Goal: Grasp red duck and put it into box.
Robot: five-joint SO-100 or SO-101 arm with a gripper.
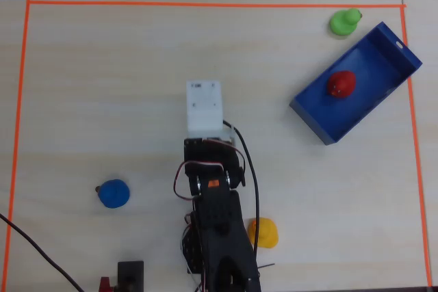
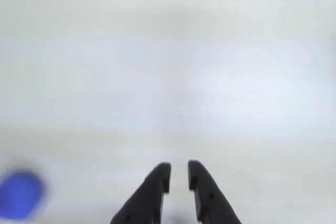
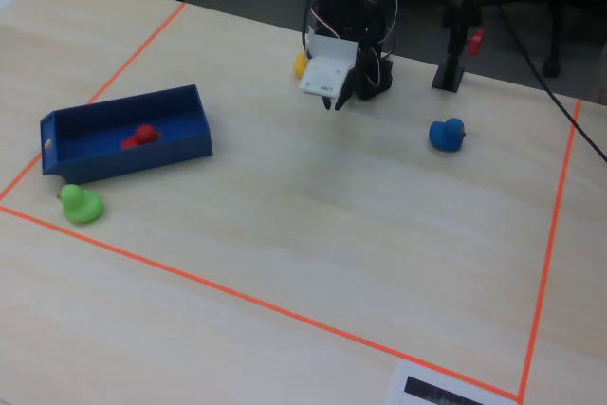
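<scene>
The red duck (image 1: 340, 83) lies inside the blue box (image 1: 311, 118) at the right of the overhead view; in the fixed view the duck (image 3: 142, 136) sits on the floor of the box (image 3: 133, 162) at the left. My gripper (image 2: 179, 169) is far from both, drawn back near the arm's base (image 3: 334, 101). Its jaws stand almost together with a narrow gap and nothing between them. In the overhead view the white wrist housing (image 1: 204, 107) hides the fingers.
A green duck (image 1: 343, 22) stands just outside the box's far end. A blue duck (image 1: 113, 193) sits left of the arm and shows blurred in the wrist view (image 2: 20, 195). A yellow duck (image 1: 263, 232) lies beside the arm's base. Orange tape (image 1: 205, 3) frames the table.
</scene>
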